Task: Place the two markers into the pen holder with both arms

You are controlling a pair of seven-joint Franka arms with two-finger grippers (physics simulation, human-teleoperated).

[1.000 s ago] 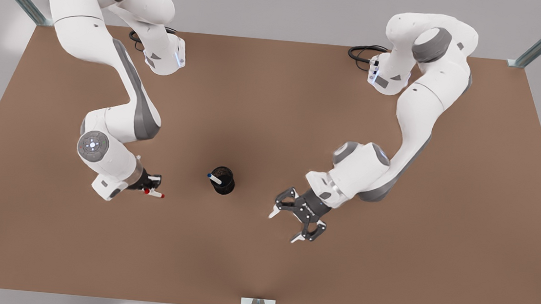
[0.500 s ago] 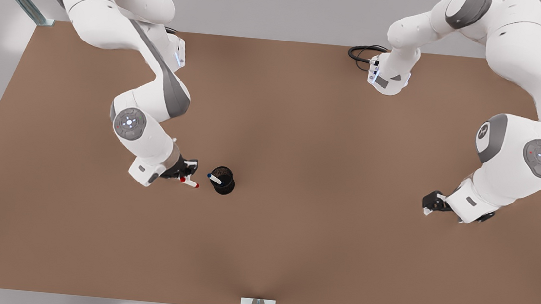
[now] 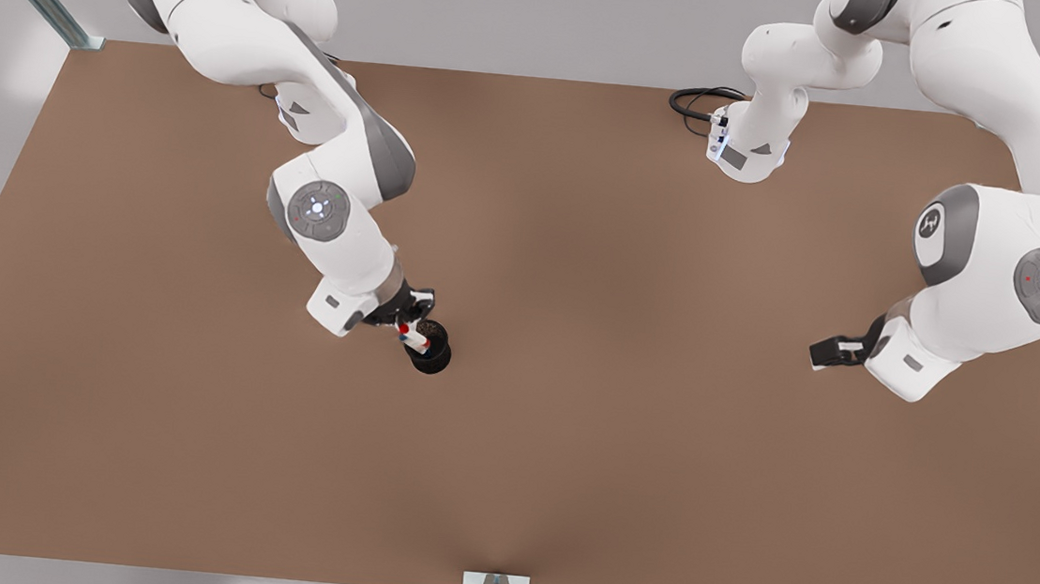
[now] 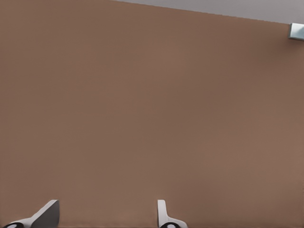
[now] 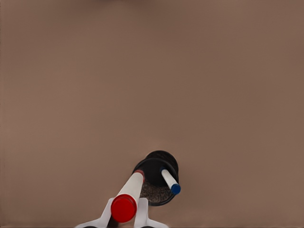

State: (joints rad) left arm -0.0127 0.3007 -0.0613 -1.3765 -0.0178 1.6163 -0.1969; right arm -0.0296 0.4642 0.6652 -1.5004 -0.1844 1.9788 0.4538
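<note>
Fingers of the right gripper (image 5: 124, 219) clamp the red-capped white marker (image 5: 127, 197) above the small black mesh pen holder (image 3: 431, 348), blue-capped white marker (image 5: 170, 181) inside; left gripper (image 4: 104, 216) waits, fingers apart, over the brown counter (image 3: 563, 446).

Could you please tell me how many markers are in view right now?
2. The blue-capped marker leans inside the pen holder; the red-capped marker is clamped in the right gripper, its far end over the holder's mouth.
</note>
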